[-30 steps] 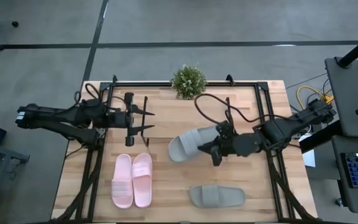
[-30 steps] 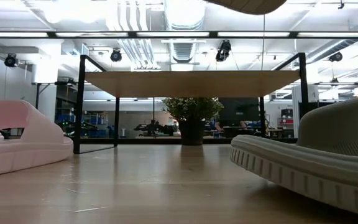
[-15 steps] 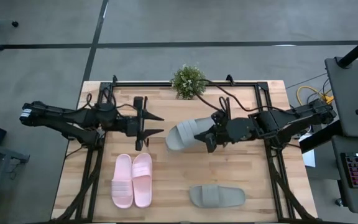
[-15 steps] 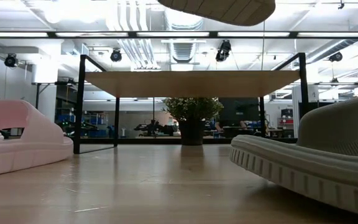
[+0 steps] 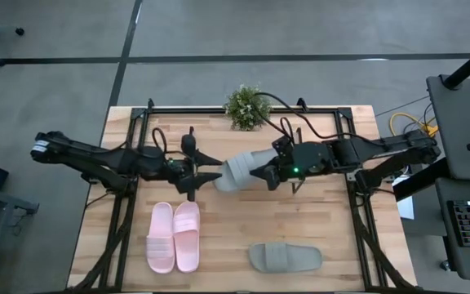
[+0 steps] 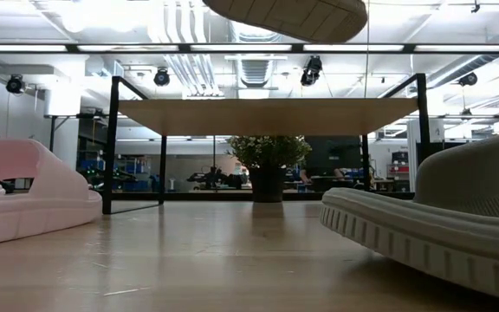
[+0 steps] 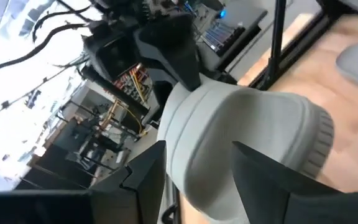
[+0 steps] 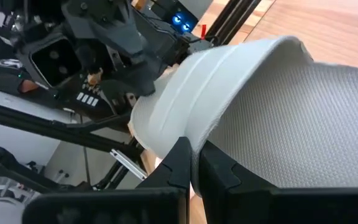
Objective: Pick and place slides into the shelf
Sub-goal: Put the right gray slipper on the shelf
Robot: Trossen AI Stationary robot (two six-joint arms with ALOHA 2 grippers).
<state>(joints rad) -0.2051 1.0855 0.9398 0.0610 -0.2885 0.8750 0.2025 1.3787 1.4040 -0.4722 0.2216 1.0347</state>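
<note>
right gripper (image 5: 266,174) is clamped tight on the grey-green slide (image 5: 237,171), pinching it by the edge of the strap and holding it up in the air above the middle of the table (image 5: 333,237). left gripper (image 5: 205,168) has its fingers apart, one on either side of the toe end of that same slide, not yet squeezing from what i can see; the left wrist view shows the strap bulging between its two dark fingers.

from the low view the sole hangs well clear of the tabletop, higher than the shelf (image 6: 267,114) plank.

it looks soft and light to me: foam, thick ribbed sole, wide rounded strap. a thin pinch on the strap's edge seems to hold it, but i'd guess it flexes and droops at the free end. the strap looks a sure place to grab.

its grey-green mate (image 5: 285,257) lies flat near the front edge, and the pink pair (image 5: 174,236) sits side by side well to the left.
</note>
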